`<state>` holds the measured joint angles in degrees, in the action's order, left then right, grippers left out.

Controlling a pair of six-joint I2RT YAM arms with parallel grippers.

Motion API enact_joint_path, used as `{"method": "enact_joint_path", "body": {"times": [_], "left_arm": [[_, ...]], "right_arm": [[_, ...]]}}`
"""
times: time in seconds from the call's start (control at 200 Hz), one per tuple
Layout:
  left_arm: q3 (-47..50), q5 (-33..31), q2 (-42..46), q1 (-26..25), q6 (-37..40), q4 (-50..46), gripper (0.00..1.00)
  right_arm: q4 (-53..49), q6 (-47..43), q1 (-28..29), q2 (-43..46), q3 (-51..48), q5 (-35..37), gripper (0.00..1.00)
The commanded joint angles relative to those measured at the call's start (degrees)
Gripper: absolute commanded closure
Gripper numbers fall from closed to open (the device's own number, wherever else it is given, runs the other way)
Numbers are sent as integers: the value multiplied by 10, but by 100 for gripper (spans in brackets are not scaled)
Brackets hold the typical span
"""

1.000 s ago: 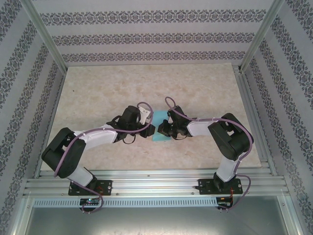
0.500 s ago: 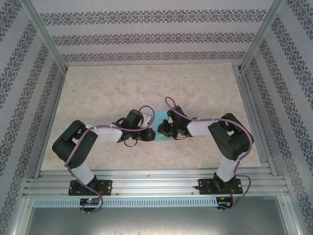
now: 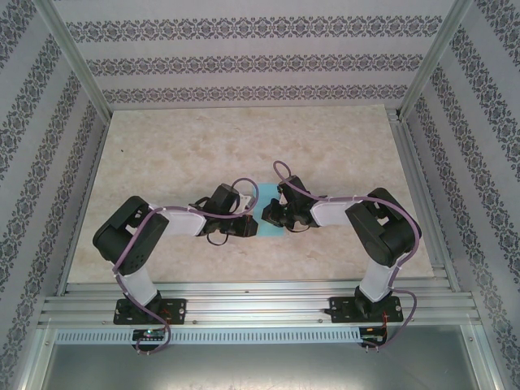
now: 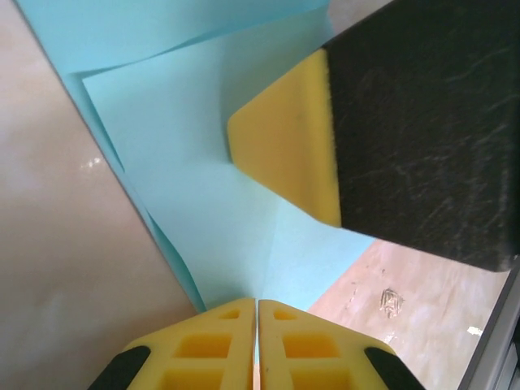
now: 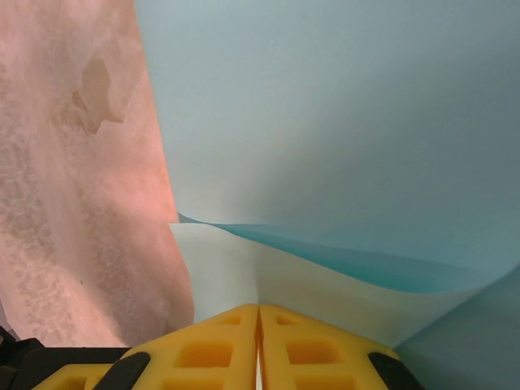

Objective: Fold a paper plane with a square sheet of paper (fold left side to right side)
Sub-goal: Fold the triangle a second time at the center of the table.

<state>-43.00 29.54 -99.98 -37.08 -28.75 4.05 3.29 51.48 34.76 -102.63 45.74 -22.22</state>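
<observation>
The square sheet of paper [image 3: 268,224] is light blue and lies folded in layers at the table's middle, between my two grippers. My left gripper [image 3: 249,223] reaches in from the left, its yellow fingers [image 4: 219,337] shut on the sheet's [image 4: 162,171] near edge, where a crease runs out from the tips. My right gripper [image 3: 267,213] comes from the right; its yellow pad [image 4: 288,154] presses on the sheet in the left wrist view. The right fingers [image 5: 219,345] are shut on a pale lower layer [image 5: 268,272], with an upper blue layer [image 5: 341,122] curving above.
The marbled beige tabletop [image 3: 244,146] spreads all around the paper. Aluminium rails [image 3: 260,301] run along the near edge by the arm bases, with another rail [image 3: 418,195] at the right side. Patterned walls close in the back and both sides.
My left arm has swung its elbow inward and its gripper has come down onto the paper's edge, its fingers closing there. The right arm has held still.
</observation>
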Motion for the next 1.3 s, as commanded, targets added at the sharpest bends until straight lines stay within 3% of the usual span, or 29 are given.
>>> {"method": "enact_joint_path", "body": {"times": [0.0,0.295,0.554,0.699,0.864,1.094,1.294], "left_arm": [[12,-7,-7,4,17,-9,89],[23,-34,-18,-8,32,-41,90],[11,-99,-34,-30,31,-103,93],[16,-130,-38,-39,24,-122,94],[13,-152,-51,-54,18,-135,95],[3,-171,-50,-63,18,-155,96],[-1,-176,-50,-66,20,-161,96]], "right_arm": [[-63,-11,9,-21,-20,26,90],[-59,-23,8,-16,-12,25,90],[-35,-34,-3,-1,-10,12,90],[29,-18,-19,27,-26,-13,90],[20,-21,-26,76,-25,-17,90],[22,4,-5,103,-58,-11,92],[61,25,11,72,-70,-22,92]]}}
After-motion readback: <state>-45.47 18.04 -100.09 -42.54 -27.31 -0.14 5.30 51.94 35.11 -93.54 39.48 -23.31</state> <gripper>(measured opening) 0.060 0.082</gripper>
